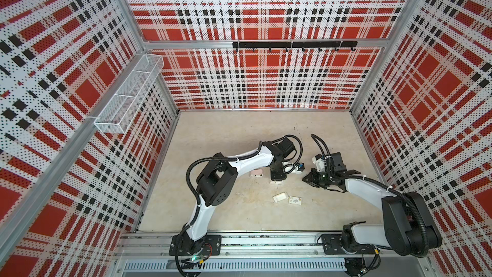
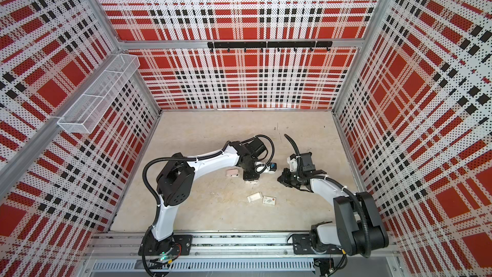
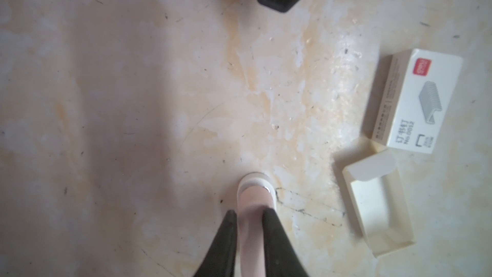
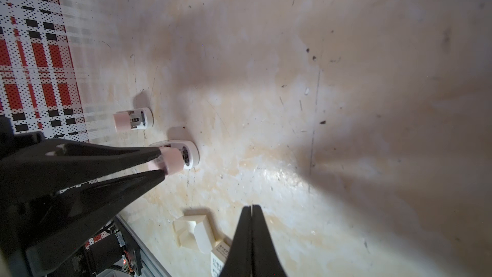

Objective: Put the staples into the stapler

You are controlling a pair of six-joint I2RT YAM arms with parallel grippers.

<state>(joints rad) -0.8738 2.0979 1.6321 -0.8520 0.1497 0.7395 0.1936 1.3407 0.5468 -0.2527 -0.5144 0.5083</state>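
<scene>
Two pale pink staplers are out: the left fingers (image 3: pixel 233 219) clamp one stapler (image 3: pixel 255 191), its white end on the desk (image 3: pixel 106 102); the other stapler (image 4: pixel 133 120) lies nearby. Pressed shut, the right fingers (image 4: pixel 251 214) hold nothing. With the tray (image 3: pixel 372 203) empty beside its sleeve (image 3: pixel 415 102) and no staples visible, loading is unconfirmed

The walls (image 1: pixel 266 81) wear a dotted red, white and black plaid. The tabletop (image 1: pixel 234 139) is mottled beige, stained yellowish. The stapler (image 3: pixel 254 198) in the black left pincer (image 3: pixel 249 212) is pale pink over white; the tray (image 3: pixel 372 209) looks cream, perhaps white; the sleeve (image 3: pixel 415 102) white with a red mark.
</scene>
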